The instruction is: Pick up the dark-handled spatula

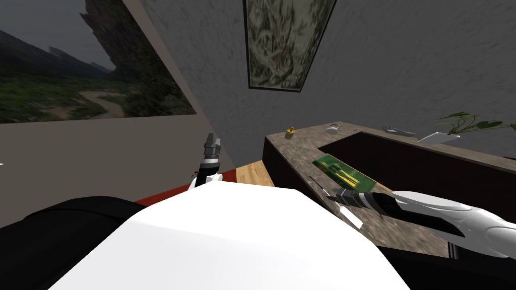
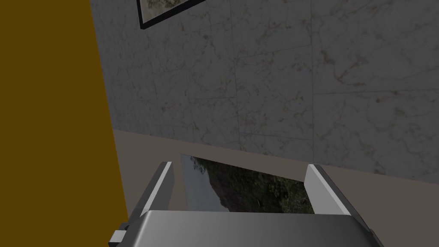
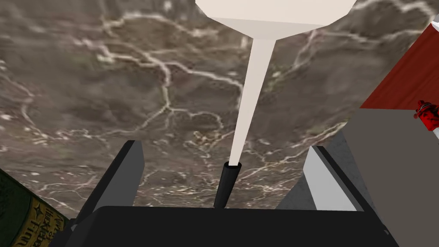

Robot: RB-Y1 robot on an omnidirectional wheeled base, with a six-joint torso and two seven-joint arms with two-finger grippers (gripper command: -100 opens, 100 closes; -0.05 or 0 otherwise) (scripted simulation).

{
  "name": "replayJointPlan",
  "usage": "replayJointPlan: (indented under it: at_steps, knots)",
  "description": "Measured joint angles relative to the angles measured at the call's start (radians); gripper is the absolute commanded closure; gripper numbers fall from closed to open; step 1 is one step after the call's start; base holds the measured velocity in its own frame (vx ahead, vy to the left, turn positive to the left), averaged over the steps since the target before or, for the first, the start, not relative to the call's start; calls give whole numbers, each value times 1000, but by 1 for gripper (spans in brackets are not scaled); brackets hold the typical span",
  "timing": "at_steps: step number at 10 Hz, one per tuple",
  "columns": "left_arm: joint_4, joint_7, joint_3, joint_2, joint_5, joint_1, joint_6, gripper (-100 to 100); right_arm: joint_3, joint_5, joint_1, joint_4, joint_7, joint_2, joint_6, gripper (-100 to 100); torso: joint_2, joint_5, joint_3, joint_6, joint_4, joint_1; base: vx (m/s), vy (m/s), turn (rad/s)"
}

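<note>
The spatula [image 3: 253, 98] lies flat on the brown marbled countertop [image 3: 107, 94], with a white blade, a white neck and a dark handle [image 3: 226, 182]. My right gripper [image 3: 223, 169] hovers over it, open, and the dark handle runs between the two fingers without touching either. In the head view the right gripper [image 1: 337, 197] hangs low over the near end of the countertop [image 1: 302, 151], with the white blade of the spatula [image 1: 351, 218] just beside it. My left gripper [image 1: 212, 143] is raised at the left of the counter, and its fingers [image 2: 165, 182] stand open and empty.
A green book [image 1: 345, 173] lies on the counter right beside the right gripper, its corner [image 3: 23, 221] near one finger. Farther back are a small yellow object [image 1: 289, 133], a white object [image 1: 332, 129] and a plant [image 1: 468, 123]. A dark recess [image 1: 413, 161] is behind the counter strip.
</note>
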Motion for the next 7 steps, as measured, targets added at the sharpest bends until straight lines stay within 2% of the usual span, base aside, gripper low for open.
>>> replayJointPlan:
  at_steps: [1,2,3,4,5,7]
  knots:
    - [0,0,0,0,0,0,0,0,-20,15,2,23,-5,10,-13,-100,0,0,0,1,0,0,-24,9,-5]
    - [0,0,0,0,0,0,0,0,-29,20,2,47,-5,16,-22,-100,-2,0,-1,1,0,-1,-48,22,213]
    - [0,0,0,0,0,0,0,0,-56,48,2,78,-9,42,-42,-100,-2,0,-1,0,0,0,-50,19,109]
    - [0,0,0,0,0,0,0,0,-77,57,10,97,-12,49,-54,-100,-1,0,-1,1,0,0,-18,7,-35]
    - [0,0,0,0,0,0,0,0,-81,67,4,118,-16,56,-59,-100,-2,0,-1,1,0,-1,-45,27,162]
    - [0,0,0,0,0,0,0,0,-124,117,-6,188,-26,102,-103,-100,-1,0,-1,1,0,0,-60,22,168]
